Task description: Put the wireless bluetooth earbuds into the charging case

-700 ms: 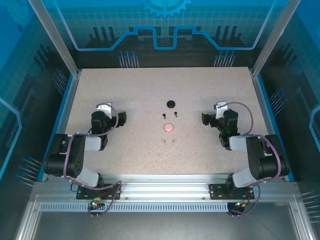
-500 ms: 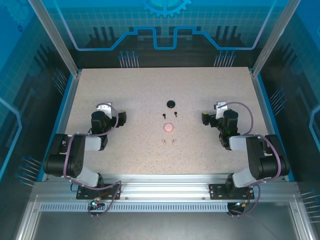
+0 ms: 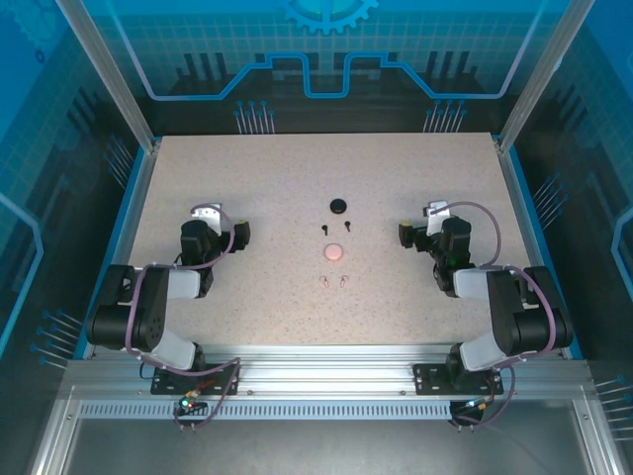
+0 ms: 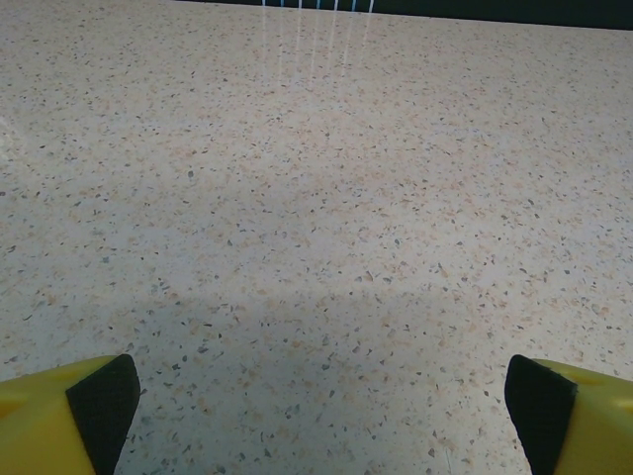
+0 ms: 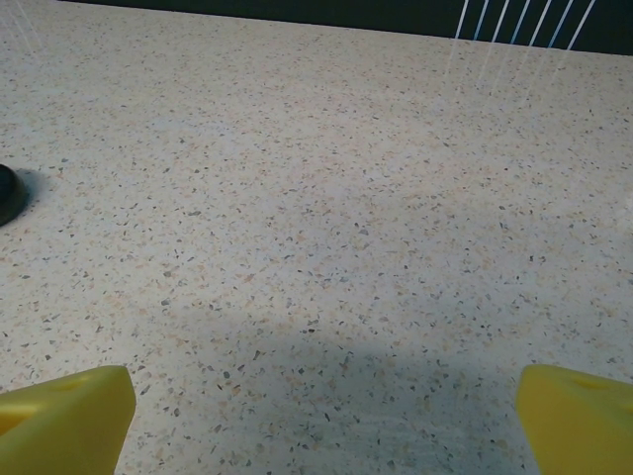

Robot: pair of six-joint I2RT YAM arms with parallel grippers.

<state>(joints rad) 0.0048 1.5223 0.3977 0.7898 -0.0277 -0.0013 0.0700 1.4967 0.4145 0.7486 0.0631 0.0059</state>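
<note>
At the left and right sides of the speckled table, the left gripper and right gripper are held wide apart. Toward the centre, two pale earbuds are laid before a pink case. Two black earbuds and a black case are set beyond. Blue-lit panels are seen behind the far edge.
</note>
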